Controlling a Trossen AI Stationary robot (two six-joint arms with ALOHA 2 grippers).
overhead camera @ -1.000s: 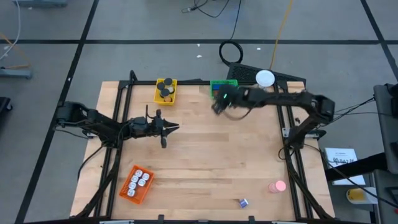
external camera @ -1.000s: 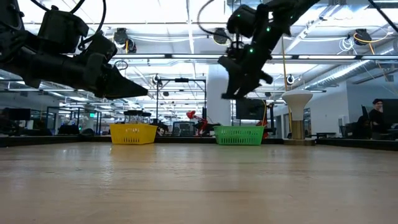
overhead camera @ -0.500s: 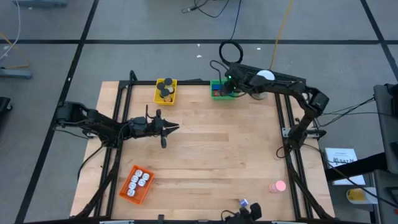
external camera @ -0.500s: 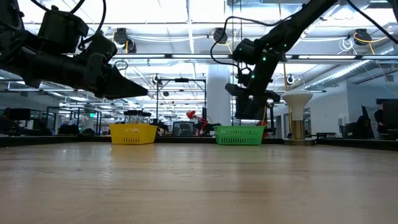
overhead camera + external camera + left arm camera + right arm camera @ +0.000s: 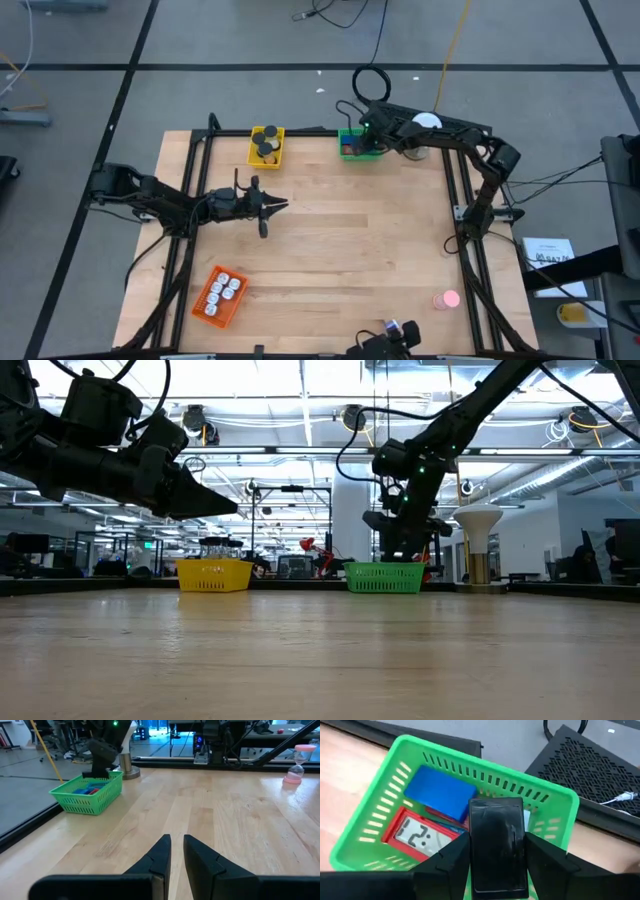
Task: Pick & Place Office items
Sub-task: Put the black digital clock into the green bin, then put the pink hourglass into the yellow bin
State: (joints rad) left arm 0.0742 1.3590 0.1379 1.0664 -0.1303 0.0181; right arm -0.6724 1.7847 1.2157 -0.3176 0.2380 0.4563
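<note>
A green basket point(image 5: 380, 820) at the table's far edge holds a blue block point(image 5: 440, 792) and a red piece with a digit display point(image 5: 420, 837). My right gripper point(image 5: 360, 142) hangs over this basket point(image 5: 347, 133), shut on a black block point(image 5: 497, 845). In the low view it sits just above the basket's rim point(image 5: 385, 567). My left gripper point(image 5: 282, 206) hovers shut over the table's left half, holding nothing. A pink piece point(image 5: 446, 299) and a small bluish piece point(image 5: 392, 326) lie near the front edge. My right gripper pinches the black block by its two long sides point(image 5: 472, 855) between its two fingers point(image 5: 445, 865). The fingers slant down from above and run along the block. The block hangs over the green basket's inside; whether it touches the pieces below cannot be told.
A yellow basket point(image 5: 266, 146) with black discs stands at the far edge, left of the green one. An orange basket point(image 5: 220, 295) with white bits lies at the front left. A white ball on a stand point(image 5: 427, 125) is at the far right corner. Bare wood fills the middle.
My right gripper has gone toward the table's far edge and down with the black block, from beside the green basket to right over it. Most of this happened in the first half second.
</note>
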